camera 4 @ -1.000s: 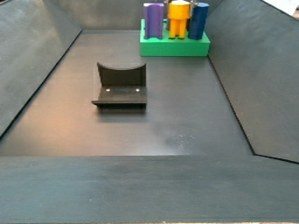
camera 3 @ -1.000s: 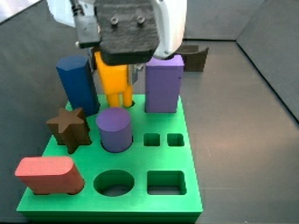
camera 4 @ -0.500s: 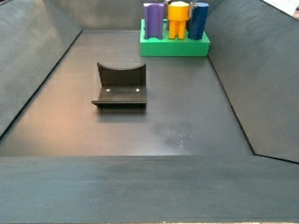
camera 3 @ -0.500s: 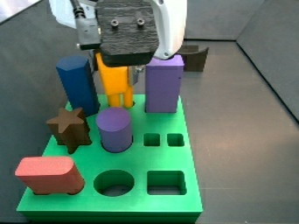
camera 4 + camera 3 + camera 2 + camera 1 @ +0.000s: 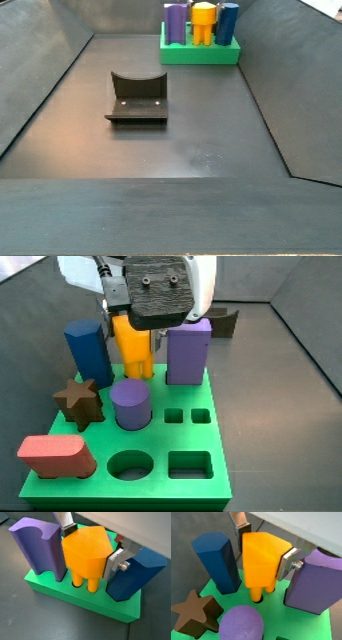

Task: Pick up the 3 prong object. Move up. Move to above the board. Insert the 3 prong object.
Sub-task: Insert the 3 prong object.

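Your pincer [image 5: 90, 551] grips the prong block [image 5: 83, 554], legs entering the board [image 5: 87, 604] holes below; seating depth seems partial.

3 prong object [image 5: 262, 558] yellow-orange, upright, blocky top clamped in gripper [image 5: 263, 547], prong legs entering holes in board [image 5: 147, 446], bright green flat slab, object near board's 12 o'clock edge

Tall purple block [image 5: 314, 582] upright, just beside fingers [image 5: 290, 562] on one side; blue hexagonal block [image 5: 216, 562] upright on opposite side. Purple cylinder [image 5: 130, 404], brown star [image 5: 78, 399], red block [image 5: 54, 456] farther off. Dark fixture [image 5: 138, 97] on worktop [image 5: 187, 150], well apart.
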Available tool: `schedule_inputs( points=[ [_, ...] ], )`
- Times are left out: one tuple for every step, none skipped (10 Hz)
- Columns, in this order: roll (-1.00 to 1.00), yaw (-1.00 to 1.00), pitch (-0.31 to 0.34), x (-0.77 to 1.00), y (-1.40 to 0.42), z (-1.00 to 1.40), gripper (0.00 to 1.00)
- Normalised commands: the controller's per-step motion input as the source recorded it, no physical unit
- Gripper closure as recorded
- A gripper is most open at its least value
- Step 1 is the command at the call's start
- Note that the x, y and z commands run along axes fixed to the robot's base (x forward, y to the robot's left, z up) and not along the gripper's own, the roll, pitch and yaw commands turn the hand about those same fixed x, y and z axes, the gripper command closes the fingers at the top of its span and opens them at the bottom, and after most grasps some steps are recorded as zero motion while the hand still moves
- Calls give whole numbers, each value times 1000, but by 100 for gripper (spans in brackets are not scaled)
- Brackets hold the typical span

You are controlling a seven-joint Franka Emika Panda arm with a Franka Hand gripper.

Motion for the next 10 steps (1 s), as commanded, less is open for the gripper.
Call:
schedule_inputs(
  points=[
    [1, 320, -189, -37, 0, -443, 100],
    [0, 349, -224, -83, 0, -446, 100],
    [0, 123, -190, -200, 0, -403, 100],
    [0, 11, -203, -266, 0, -391, 100],
    [0, 0, -200, -220, 0, -411, 100],
    [0, 0, -191, -200, 0, -420, 100],
    [110, 0, -124, -114, -186, -349, 100],
    [321, 0, 0, 66, -291, -300, 100],
    [446, -89, 147, 377, -271, -289, 100],
    [414, -80, 214, 583, -234, -206, 100]
  ],
)
